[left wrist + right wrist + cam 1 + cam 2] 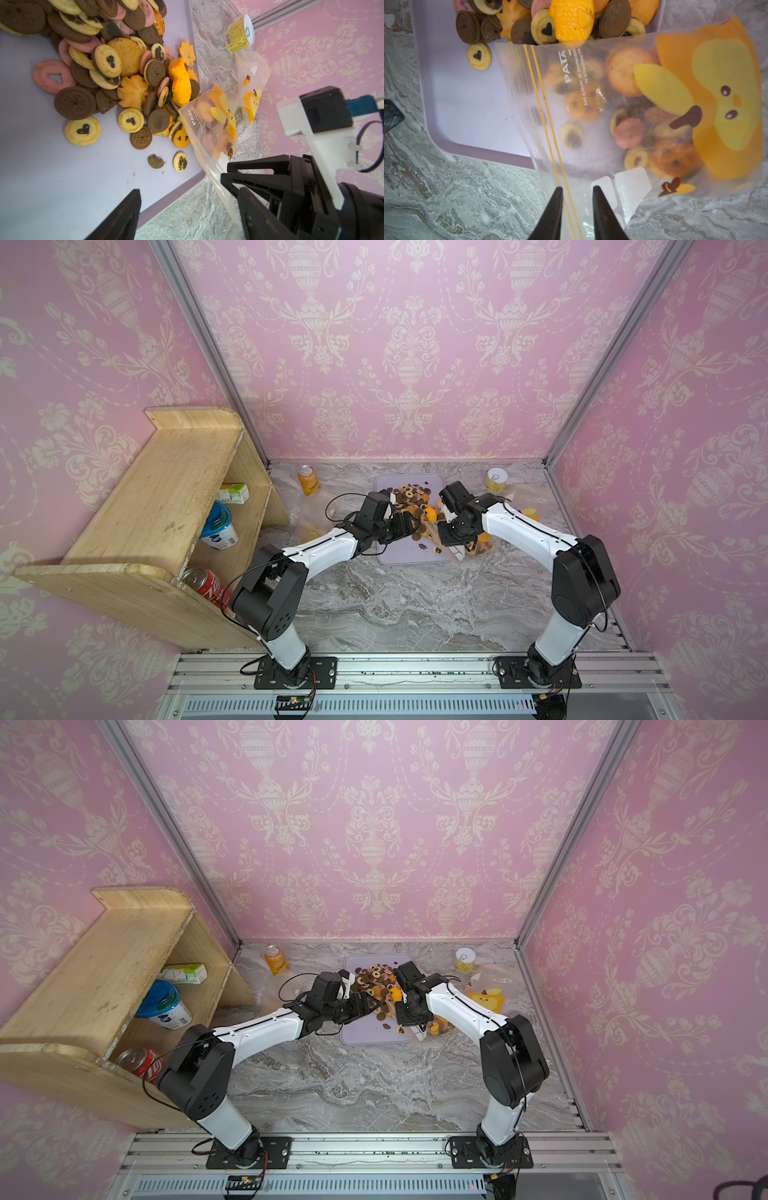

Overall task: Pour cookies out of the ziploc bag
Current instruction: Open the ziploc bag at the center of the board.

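Several cookies, brown, tan, orange and pink, lie heaped on a lilac tray. The clear ziploc bag lies over the tray's right rim, mouth toward the heap, with more cookies inside. My right gripper stands astride the bag's zip edge at a corner, jaws narrow with a gap showing. My left gripper hangs open over the tray's edge, holding nothing.
A second printed bag and a yellow can sit at the back right. An orange can stands back left. The wooden shelf at left holds a red can, a tub and a carton.
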Motion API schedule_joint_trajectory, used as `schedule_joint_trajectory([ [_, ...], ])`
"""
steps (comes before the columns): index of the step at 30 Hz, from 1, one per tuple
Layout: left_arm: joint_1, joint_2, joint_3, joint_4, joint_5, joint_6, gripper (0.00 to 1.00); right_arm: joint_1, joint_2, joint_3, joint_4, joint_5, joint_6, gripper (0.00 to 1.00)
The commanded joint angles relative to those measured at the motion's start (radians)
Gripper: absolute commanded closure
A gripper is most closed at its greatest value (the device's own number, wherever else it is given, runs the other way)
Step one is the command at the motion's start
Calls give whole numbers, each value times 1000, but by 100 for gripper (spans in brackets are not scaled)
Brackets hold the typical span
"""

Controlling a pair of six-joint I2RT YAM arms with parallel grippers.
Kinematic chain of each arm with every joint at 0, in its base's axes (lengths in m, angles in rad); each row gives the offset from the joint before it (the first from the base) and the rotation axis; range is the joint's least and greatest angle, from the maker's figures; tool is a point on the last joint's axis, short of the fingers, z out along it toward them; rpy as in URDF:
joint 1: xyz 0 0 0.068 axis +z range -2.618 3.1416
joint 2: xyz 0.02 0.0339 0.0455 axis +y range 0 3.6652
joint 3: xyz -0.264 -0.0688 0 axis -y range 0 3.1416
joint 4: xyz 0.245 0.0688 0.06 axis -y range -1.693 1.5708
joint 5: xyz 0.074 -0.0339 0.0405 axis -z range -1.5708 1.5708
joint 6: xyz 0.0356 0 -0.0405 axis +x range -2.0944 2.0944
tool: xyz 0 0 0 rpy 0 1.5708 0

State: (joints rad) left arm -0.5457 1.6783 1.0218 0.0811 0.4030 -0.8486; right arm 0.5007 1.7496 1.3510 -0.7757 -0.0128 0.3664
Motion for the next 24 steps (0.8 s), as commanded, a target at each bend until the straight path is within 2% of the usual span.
schedule_joint_trajectory([
  [1, 4, 26, -5, 20, 32, -10, 24, 13, 16, 16, -15, -22, -4, 73],
  [14, 4, 54, -15, 67, 52, -40, 27, 38, 43, 22, -25, 10, 1, 75],
  [18, 3, 59, -27, 86, 55, -51, 32, 39, 44, 13, -17, 16, 7, 89],
  [21, -7, 71, -60, 167, 74, -92, 38, 39, 35, 9, -8, 13, 11, 100],
  [24, -33, 98, -72, 230, 87, -114, 45, 38, 32, 14, -10, 7, 13, 100],
])
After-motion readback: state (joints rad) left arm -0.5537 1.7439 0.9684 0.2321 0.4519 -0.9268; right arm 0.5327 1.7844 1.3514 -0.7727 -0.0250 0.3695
